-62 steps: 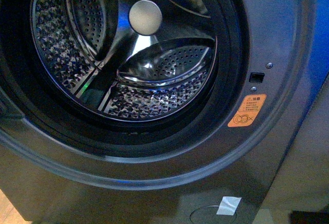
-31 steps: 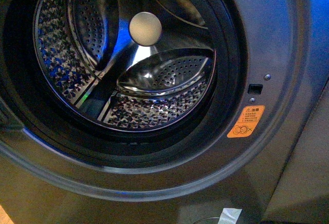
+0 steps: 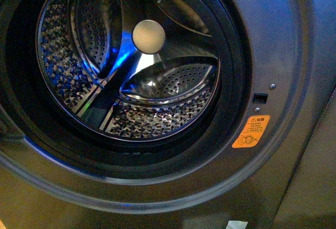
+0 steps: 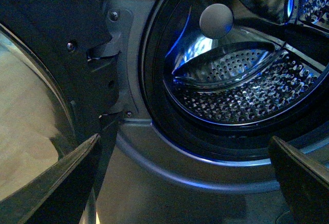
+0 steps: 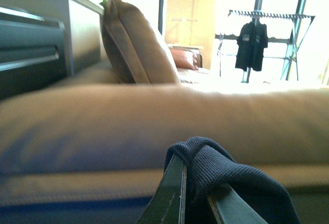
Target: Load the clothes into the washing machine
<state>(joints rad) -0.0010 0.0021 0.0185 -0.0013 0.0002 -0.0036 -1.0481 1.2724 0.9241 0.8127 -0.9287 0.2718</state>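
So in the last second the front view drifted a bit: the orange sticker and the round hub both sat lower in frame than before, and the white tape at the bottom had nearly slid out. My read is the robot was still squaring itself up to the washing machine, not loading yet. The drum looked empty, nothing in it.

The right gripper was clamped down on the clothes. The dark knit fabric was bunched between its fingers and humped up over the tips. Beyond that gripper there were tan sofa cushions and a drying rack by the windows, no machine, so the garment was nowhere near the opening yet.

The left gripper was spread wide and held nothing, touching nothing that I could see. The drum mouth sat straight ahead of it, and the swung-open door was just off one finger. Door's out of the way, so the right arm probably needs to come around next.
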